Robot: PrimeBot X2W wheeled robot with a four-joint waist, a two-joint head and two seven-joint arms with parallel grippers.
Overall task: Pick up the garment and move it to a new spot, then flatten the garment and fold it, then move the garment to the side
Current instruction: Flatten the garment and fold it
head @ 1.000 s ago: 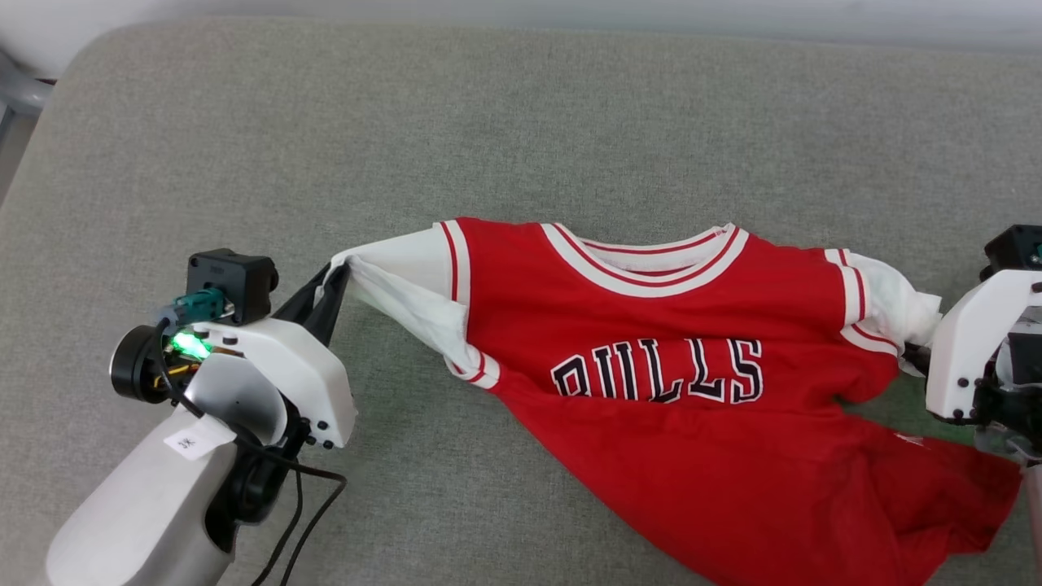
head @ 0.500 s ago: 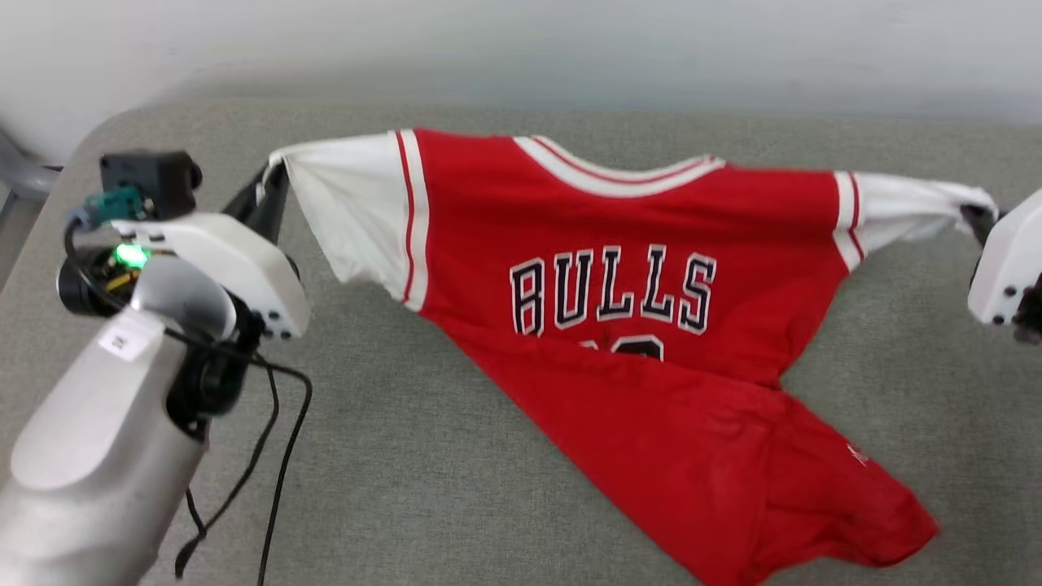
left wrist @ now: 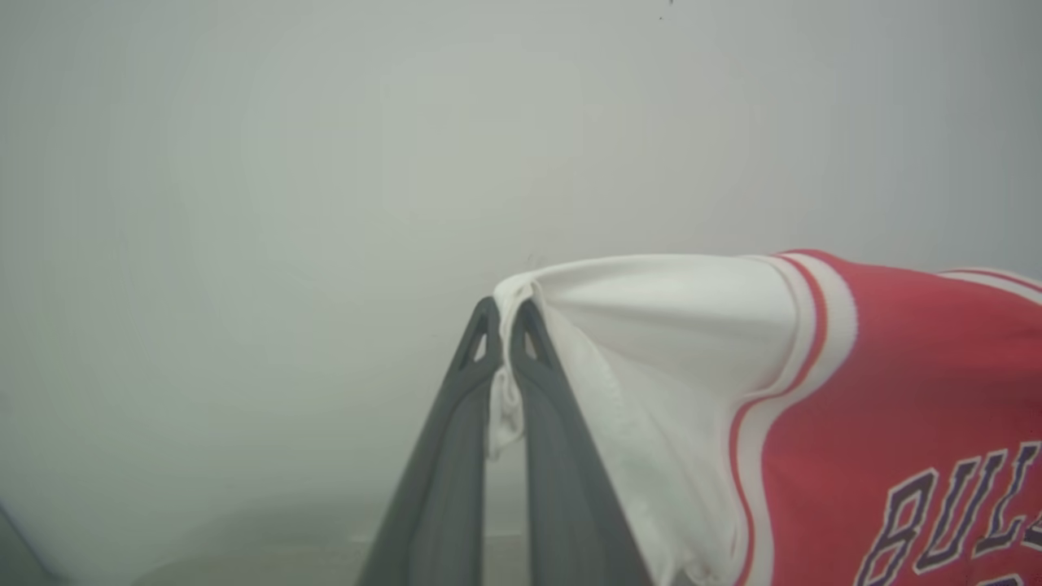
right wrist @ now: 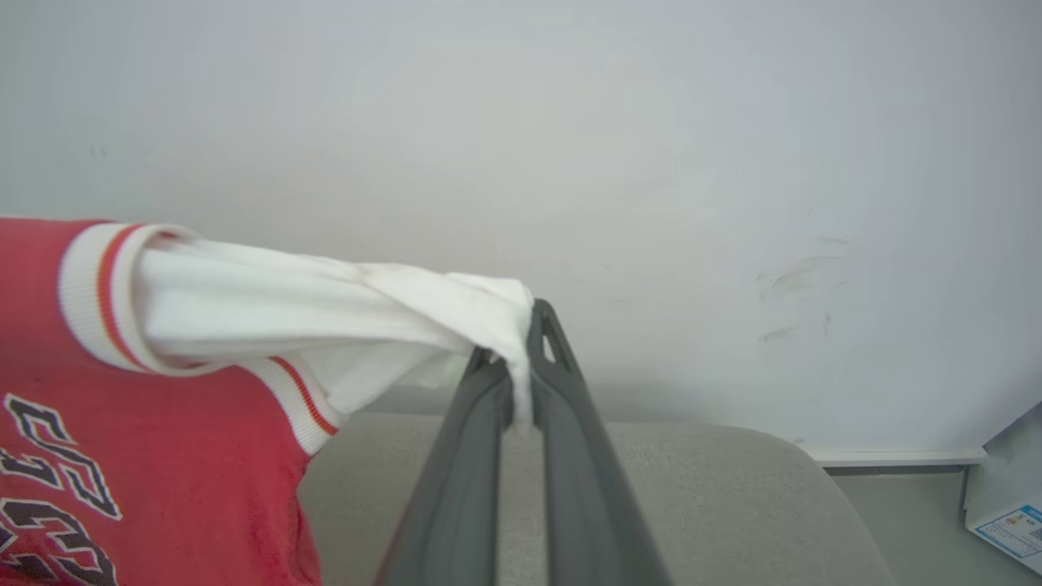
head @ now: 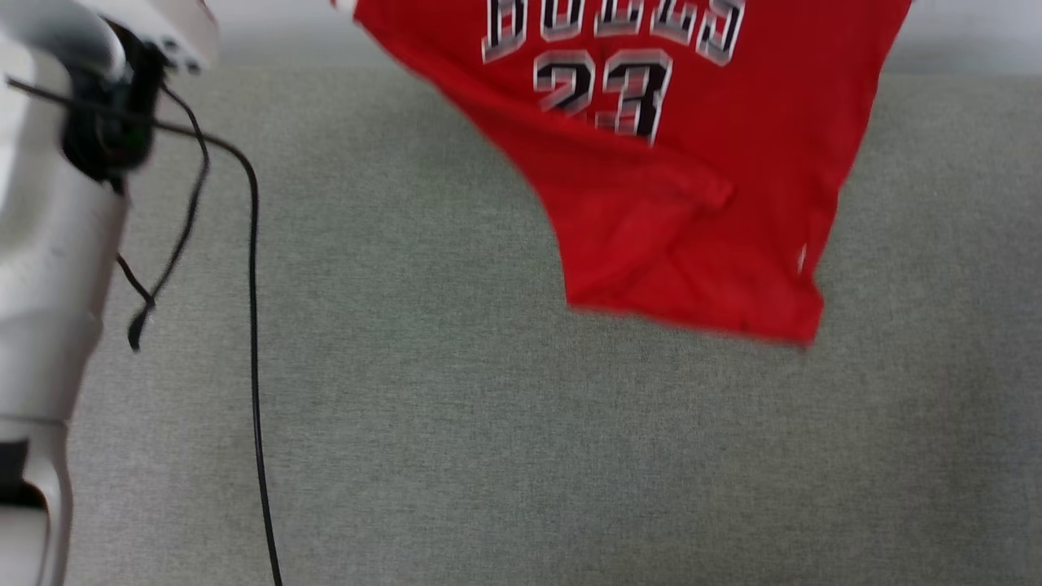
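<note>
Garment held aloft above the grey cushion.
Left gripper clamps one white sleeve tip; right gripper clamps the other.

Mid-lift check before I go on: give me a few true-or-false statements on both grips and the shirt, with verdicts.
1. The left gripper is shut on a white sleeve of the shirt. True.
2. The right gripper is open and holds nothing. False: it is shut on the other sleeve.
3. The shirt lies spread flat on the grey cushion. False: it hangs from both sleeves.
4. The number 23 shows on the shirt's front. True.
5. A black cable hangs beside the left arm. True.
</note>
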